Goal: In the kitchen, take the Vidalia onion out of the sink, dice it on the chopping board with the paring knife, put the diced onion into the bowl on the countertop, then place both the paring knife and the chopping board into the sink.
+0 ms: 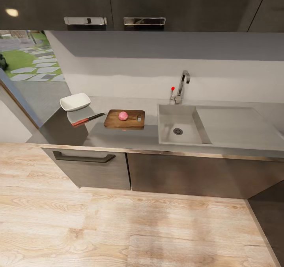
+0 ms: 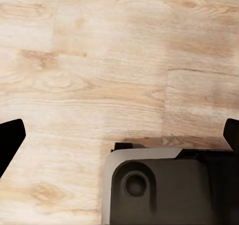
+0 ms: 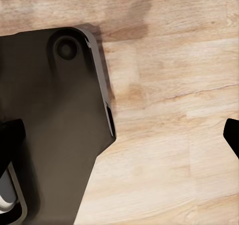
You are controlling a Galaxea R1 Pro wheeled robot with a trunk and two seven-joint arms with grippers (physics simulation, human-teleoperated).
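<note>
With the pinkish round Vidalia onion (image 1: 123,115) already on the dark-brown wooden chopping board (image 1: 114,121), dicing is next: fetch the red-handled paring knife (image 1: 87,119) at its nine o'clock; both claws (image 2: 119,135) (image 3: 119,135) point floorward, spread, empty.

A home kitchen, rendered in simulation. Long dark-grey countertop (image 1: 130,139) over grey cabinets (image 1: 94,172) with a dark bar handle (image 1: 83,157); more dark cabinets (image 1: 118,3) overhead with chrome handles. Recessed grey sink (image 1: 179,125) with drain, drainboard alongside, and a curved chrome faucet (image 1: 182,84) with a red knob. On the counter: wooden board (image 1: 114,121) carrying an onion (image 1: 123,115), red-handled knife (image 1: 87,119) just beside, white bowl (image 1: 75,101) near the corner. Light wood-plank floor (image 1: 118,227) below, also seen in both wrist views. Garden with stepping stones (image 1: 35,68) visible through glass at far left.
</note>
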